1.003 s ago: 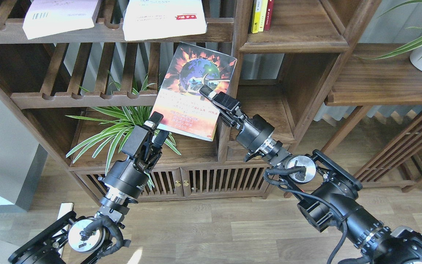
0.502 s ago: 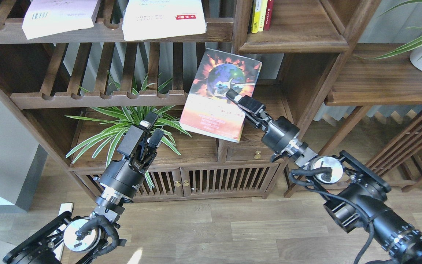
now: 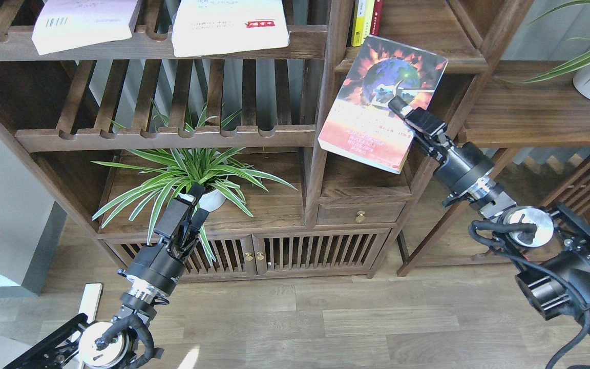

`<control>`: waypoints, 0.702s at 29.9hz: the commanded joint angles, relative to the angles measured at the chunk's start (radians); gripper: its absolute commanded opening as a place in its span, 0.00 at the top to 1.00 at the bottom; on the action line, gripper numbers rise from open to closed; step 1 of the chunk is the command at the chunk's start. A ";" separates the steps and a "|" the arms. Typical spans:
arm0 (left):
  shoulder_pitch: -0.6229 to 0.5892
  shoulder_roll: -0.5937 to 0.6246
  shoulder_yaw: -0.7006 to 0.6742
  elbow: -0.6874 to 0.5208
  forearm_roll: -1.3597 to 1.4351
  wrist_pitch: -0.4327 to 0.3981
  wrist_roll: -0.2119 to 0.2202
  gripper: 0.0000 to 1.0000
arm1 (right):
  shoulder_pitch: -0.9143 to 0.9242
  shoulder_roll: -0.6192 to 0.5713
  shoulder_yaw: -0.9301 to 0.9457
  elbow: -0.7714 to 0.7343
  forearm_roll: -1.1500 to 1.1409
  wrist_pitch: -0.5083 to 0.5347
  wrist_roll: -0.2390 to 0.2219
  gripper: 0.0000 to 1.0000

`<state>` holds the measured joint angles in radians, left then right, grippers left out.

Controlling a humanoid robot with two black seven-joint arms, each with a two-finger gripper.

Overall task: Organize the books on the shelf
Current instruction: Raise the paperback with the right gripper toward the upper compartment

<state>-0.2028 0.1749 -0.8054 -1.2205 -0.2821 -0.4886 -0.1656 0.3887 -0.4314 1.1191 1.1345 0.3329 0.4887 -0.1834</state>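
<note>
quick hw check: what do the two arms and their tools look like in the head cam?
Both arms are black, built from round segments with bright silver rings at the wrists. Each has a silver disc cap on a joint, with loose black cables looping past it. The left tool and right tool are black and boxy, with two fingers.

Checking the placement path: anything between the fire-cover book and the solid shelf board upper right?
Mostly clear. The right gripper holds the fire-cover book just in front of the shelf. Upright yellow and red books stand at its left side; the rest shows bare board.
</note>
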 commanded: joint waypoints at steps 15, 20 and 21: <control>0.016 0.002 0.000 0.044 -0.002 0.000 -0.003 0.02 | 0.091 -0.081 0.103 0.024 0.015 0.000 -0.002 0.94; 0.016 0.002 0.000 0.044 -0.002 0.000 -0.003 0.02 | 0.196 -0.135 0.073 0.022 0.014 0.000 -0.005 0.94; 0.016 0.002 0.000 0.044 -0.002 0.000 -0.003 0.02 | 0.222 -0.148 0.058 0.022 0.014 0.000 -0.005 0.94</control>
<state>-0.1872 0.1765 -0.8057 -1.1766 -0.2838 -0.4886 -0.1690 0.5506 -0.5494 1.2039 1.1572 0.3482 0.4887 -0.1871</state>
